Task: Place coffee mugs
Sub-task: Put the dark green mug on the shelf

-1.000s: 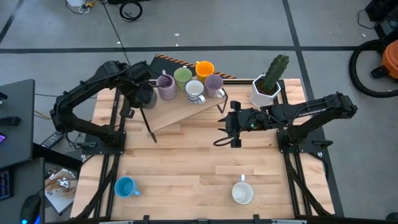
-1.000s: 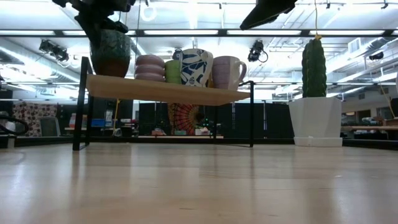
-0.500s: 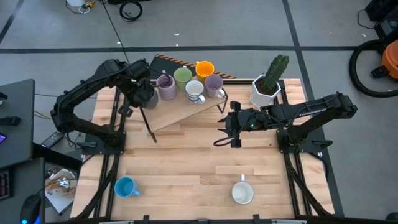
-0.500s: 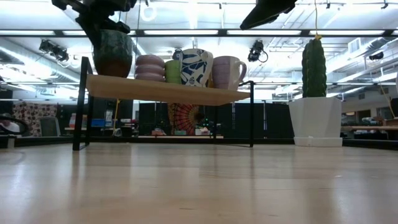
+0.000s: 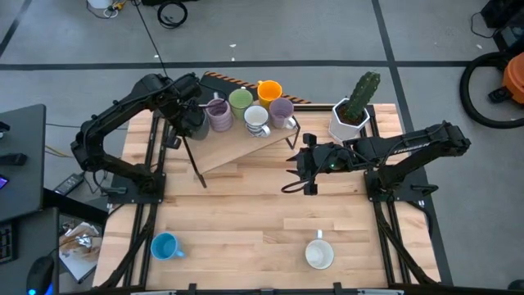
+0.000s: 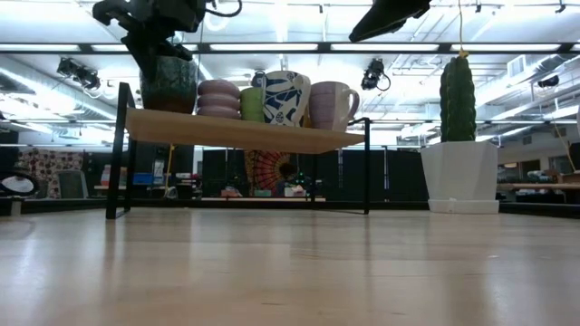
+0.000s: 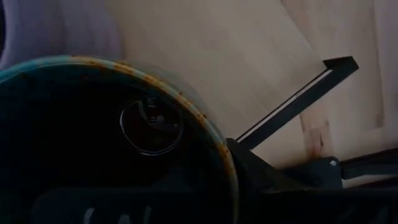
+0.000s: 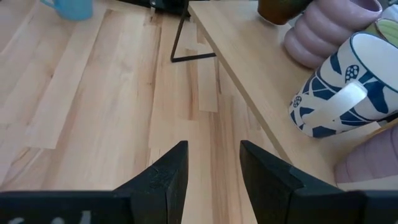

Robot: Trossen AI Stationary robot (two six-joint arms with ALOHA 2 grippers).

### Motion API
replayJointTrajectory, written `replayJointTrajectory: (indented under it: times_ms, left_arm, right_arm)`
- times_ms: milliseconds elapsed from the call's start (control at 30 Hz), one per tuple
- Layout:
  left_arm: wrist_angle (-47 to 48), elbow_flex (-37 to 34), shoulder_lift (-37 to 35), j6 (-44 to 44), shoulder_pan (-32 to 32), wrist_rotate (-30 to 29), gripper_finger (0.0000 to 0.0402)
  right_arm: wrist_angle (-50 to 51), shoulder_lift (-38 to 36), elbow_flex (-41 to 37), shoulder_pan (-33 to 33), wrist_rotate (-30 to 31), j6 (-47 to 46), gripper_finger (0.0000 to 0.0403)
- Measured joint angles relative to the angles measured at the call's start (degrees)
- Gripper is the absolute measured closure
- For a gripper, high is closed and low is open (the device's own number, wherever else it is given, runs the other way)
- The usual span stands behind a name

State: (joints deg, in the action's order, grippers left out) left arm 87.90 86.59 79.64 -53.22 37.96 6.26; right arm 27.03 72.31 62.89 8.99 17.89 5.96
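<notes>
A dark brown mug (image 5: pixel 193 124) with a teal rim stands at the left end of the raised wooden shelf (image 5: pixel 237 147), beside a lilac mug (image 5: pixel 219 115). My left gripper (image 5: pixel 186 116) is on it from above; it also shows in the low view (image 6: pixel 154 36). A green mug (image 5: pixel 240 100), an orange mug (image 5: pixel 269 89), a white blue-patterned mug (image 5: pixel 256 120) and a second lilac mug (image 5: pixel 282 109) also stand on the shelf. A blue mug (image 5: pixel 165 245) and a white mug (image 5: pixel 319 253) stand on the table near its front edge. My right gripper (image 5: pixel 291 168) is open and empty in front of the shelf's right end. My left gripper holds the dark brown mug at its rim (image 7: pixel 211 140), coming from above and pointing down. One finger (image 7: pixel 261 180) stands outside the rim; the other is lost in the mug's dark inside. The mug stands upright with its base on the shelf (image 6: pixel 168 109).
A white faceted pot with a cactus (image 5: pixel 350 115) stands at the back right of the table. The shelf's black legs (image 5: pixel 196 168) reach down to the table. Bare tabletop (image 5: pixel 262 221) lies between the shelf and the two front mugs.
My left gripper has moved a little toward the table's far edge, taking the dark brown mug along the shelf closer to the lilac mug. The mug stays upright.
</notes>
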Motion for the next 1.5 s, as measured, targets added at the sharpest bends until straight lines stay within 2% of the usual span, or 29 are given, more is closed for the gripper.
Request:
replayJointTrajectory:
  times_ms: [800,1200,1500]
  left_arm:
    - [-1.0,0.0,0.3,3.5,0.5,0.9,0.0356]
    - [-1.1,0.0,1.6,7.7,0.5,-0.6,0.0356]
    - [-0.9,0.1,2.8,7.6,0.6,-1.0,0.0355]
  right_arm:
    - [-0.4,0.0,0.0,0.0,0.0,0.2,0.0252]
    - [-0.4,0.0,0.0,0.0,-0.1,0.2,0.0252]
    - [-0.4,0.0,0.0,0.0,-1.3,0.2,0.0252]
